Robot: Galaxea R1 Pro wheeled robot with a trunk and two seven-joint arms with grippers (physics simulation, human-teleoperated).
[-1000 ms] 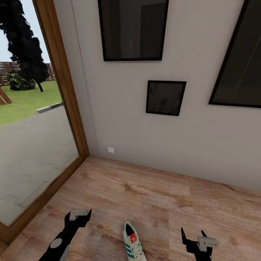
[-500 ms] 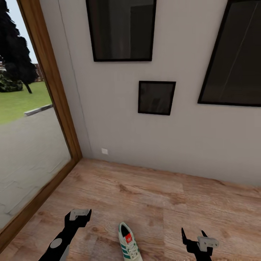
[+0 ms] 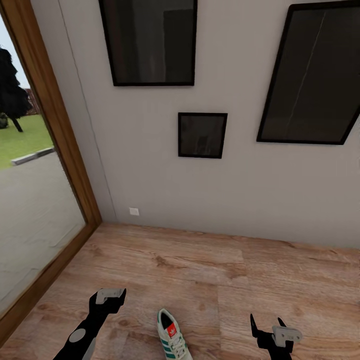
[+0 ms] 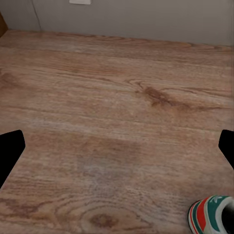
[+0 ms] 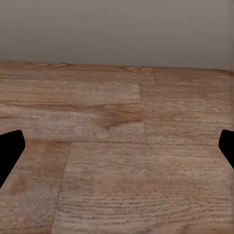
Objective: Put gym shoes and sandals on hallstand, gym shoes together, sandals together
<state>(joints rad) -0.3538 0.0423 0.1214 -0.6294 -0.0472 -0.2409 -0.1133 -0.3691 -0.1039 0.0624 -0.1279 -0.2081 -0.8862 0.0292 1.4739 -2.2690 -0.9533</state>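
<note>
Head view: one gym shoe (image 3: 172, 342) on the corridor floor (image 3: 210, 270), grippers either side of it.

Left gripper (image 3: 107, 300) hovers just left of the shoe, fingers spread wide, nothing in them. Right gripper (image 3: 267, 327) hangs well to the shoe's right, spread too and empty. Past the shoe stands a grey wall with three dark frames (image 3: 202, 135).

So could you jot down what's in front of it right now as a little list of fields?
shoe: one gym shoe on the corridor floor, between the arms
left tool: open, empty, above the floor
right tool: open, empty
wall: three dark framed pictures, smallest in the middle
left side: wood-framed glass door to outdoors
</note>
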